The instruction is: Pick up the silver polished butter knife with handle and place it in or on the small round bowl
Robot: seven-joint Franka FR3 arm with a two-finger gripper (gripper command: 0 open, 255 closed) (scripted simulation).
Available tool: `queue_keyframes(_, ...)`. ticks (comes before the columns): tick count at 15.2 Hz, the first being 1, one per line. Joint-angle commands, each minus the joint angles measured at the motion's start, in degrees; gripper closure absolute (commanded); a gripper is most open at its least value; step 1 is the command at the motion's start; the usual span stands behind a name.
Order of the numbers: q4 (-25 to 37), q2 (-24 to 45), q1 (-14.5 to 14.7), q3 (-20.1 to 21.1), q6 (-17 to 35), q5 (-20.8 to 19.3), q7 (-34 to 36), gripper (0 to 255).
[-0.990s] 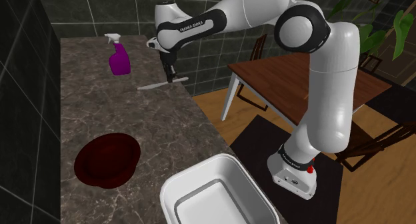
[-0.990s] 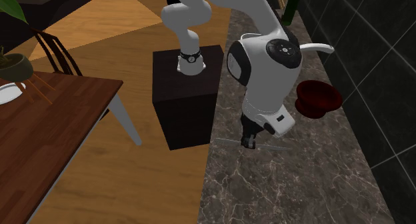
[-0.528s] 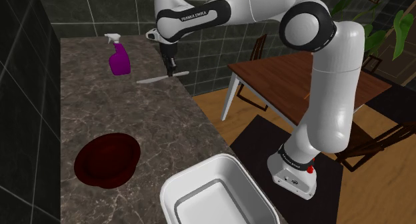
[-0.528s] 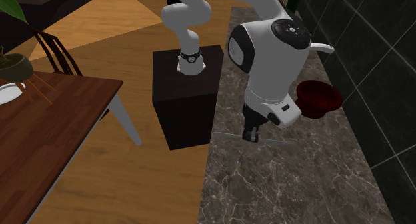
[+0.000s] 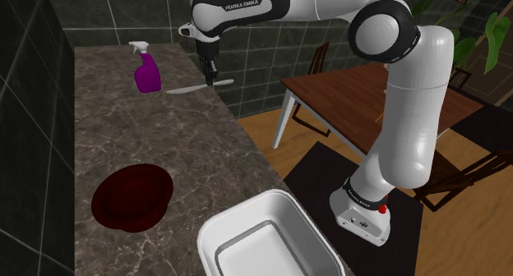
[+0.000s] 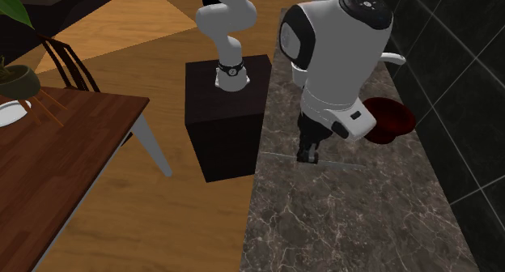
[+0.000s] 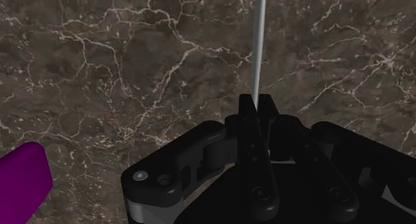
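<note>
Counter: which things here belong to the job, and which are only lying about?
For the job: butter knife, clasped in the gripper; dark red bowl.
Lying about: purple spray bottle; white tub.

Slim knife (image 6: 277, 155) in tool (image 6: 308, 157), above counter (image 6: 348, 226)

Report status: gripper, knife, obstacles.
Gripper shut on knife. Knife level, above counter. Bowl far along counter. Bottle beside gripper, off the path.
</note>
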Motion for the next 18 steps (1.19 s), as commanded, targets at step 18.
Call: queue_keyframes(18, -5.05, -5.01, 14.45, 6.90, -0.96, -1.52, 21.53, 255)
